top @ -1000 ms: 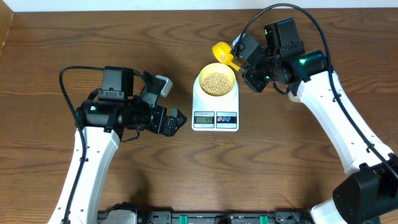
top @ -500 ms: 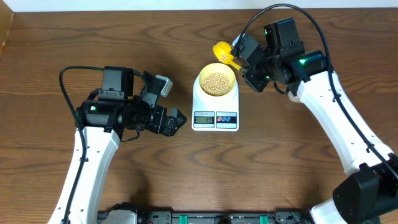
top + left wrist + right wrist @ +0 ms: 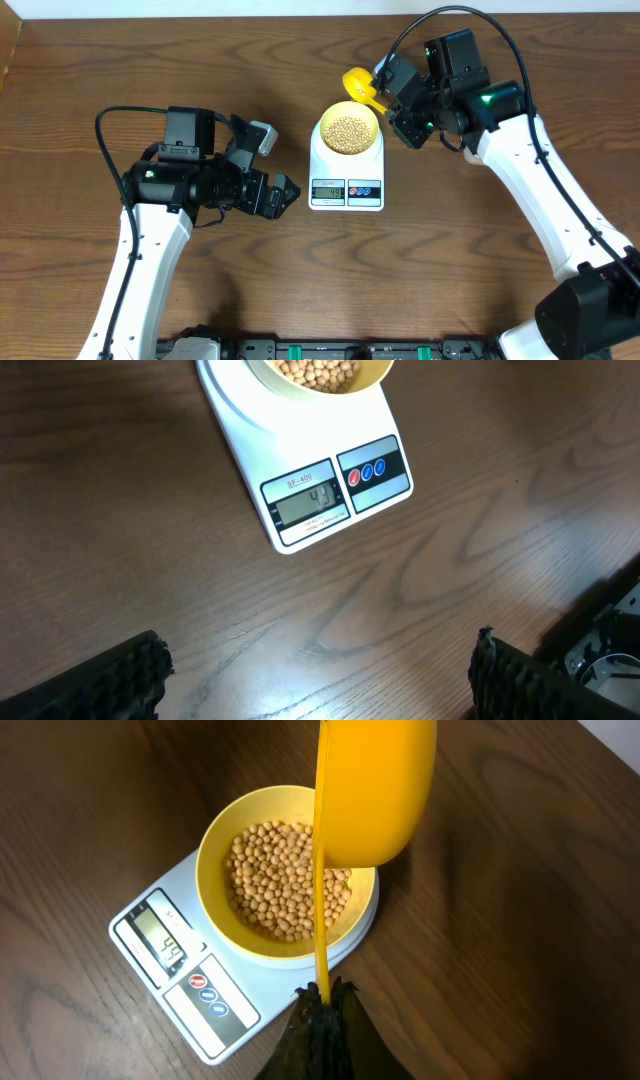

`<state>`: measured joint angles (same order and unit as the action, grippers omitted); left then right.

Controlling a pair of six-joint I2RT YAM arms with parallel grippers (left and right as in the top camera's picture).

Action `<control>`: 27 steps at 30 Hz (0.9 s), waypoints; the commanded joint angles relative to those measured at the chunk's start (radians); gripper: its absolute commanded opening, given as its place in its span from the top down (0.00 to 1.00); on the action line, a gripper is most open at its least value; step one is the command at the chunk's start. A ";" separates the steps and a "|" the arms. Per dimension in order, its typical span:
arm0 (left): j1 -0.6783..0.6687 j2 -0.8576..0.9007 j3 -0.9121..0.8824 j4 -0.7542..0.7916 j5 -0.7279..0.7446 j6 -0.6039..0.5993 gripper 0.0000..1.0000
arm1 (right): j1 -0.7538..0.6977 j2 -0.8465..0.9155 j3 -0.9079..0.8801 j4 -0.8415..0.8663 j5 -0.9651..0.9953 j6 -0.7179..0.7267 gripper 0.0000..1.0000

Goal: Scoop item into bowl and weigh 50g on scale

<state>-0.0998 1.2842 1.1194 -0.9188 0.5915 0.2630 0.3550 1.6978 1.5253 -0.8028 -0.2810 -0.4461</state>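
Observation:
The white scale [image 3: 346, 178] sits mid-table with the pale yellow bowl [image 3: 348, 130] on its platform, holding a heap of beige beans [image 3: 348, 132]. Scale [image 3: 190, 982], bowl [image 3: 230, 820] and beans [image 3: 280, 880] also show in the right wrist view. My right gripper [image 3: 388, 92] is shut on the thin handle of a bright yellow scoop [image 3: 357, 84], whose cup hangs turned on edge at the bowl's far right rim. The scoop [image 3: 375, 790] fills the top of that view, the gripper [image 3: 322, 992] clamped on its handle. My left gripper [image 3: 268, 165] stands open left of the scale [image 3: 320, 485], its fingers [image 3: 110, 680] over bare table.
Dark wooden table [image 3: 300, 270] all around. A pale wall edge runs along the far side [image 3: 200, 8]. The right arm [image 3: 540, 190] reaches in from the right; the left arm [image 3: 150, 250] comes up from the front left.

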 commanded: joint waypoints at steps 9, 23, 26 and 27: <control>0.005 0.004 -0.005 -0.003 -0.008 0.006 0.02 | 0.004 0.006 0.016 -0.001 -0.019 0.142 0.99; 0.005 0.004 -0.005 -0.003 -0.009 0.006 0.02 | -0.074 -0.004 0.016 -0.015 -0.273 0.252 0.99; 0.005 0.004 -0.005 -0.003 -0.009 0.006 0.02 | -0.082 -0.004 0.016 -0.024 -0.273 0.251 0.99; 0.005 0.004 -0.005 -0.003 -0.009 0.006 0.02 | -0.084 -0.004 0.016 -0.025 -0.273 0.252 0.99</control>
<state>-0.0998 1.2842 1.1194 -0.9188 0.5915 0.2630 0.2810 1.6978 1.5253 -0.8223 -0.5224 -0.2134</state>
